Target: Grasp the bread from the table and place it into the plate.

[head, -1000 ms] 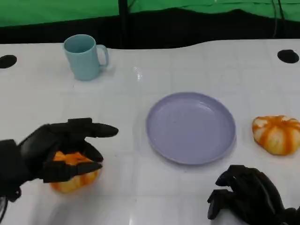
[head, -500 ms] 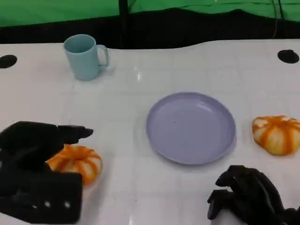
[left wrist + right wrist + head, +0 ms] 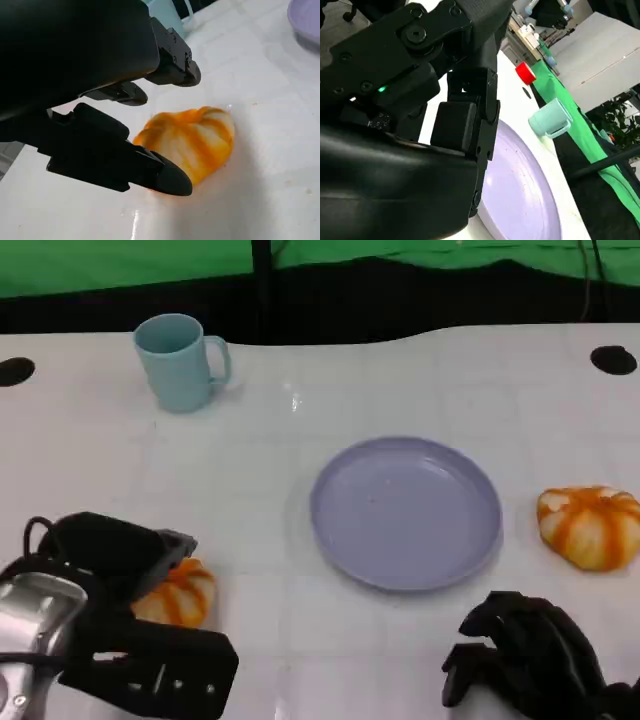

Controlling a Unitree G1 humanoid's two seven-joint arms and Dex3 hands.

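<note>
left hand (image 3: 110,560): low at the counter's (image 3: 250,490) 8 o'clock, over the near bread (image 3: 178,592). in the left wrist view its fingers (image 3: 150,172) are spread on either side of that bread with a gap showing, so it has hold of nothing.
near bread: orange and white striped bun lying on the counter at 8 o'clock, partly covered by the left hand in the head view; its right half shows.
mug (image 3: 180,362): pale blue, upright, at 11 o'clock, handle to the right, well apart from the bread.
plate (image 3: 405,511): lilac, round, at the middle of the counter, slightly toward 3 o'clock; nothing lies in it.
right hand (image 3: 525,660): at 5 o'clock, just near the plate's close rim, fingers curled in with nothing in them.
second bread (image 3: 590,527): same orange and white bun at 3 o'clock, beside the plate but not touching it.
dark spots: one at 10 o'clock (image 3: 15,370), one at 2 o'clock (image 3: 613,359), at the counter's edges.
</note>
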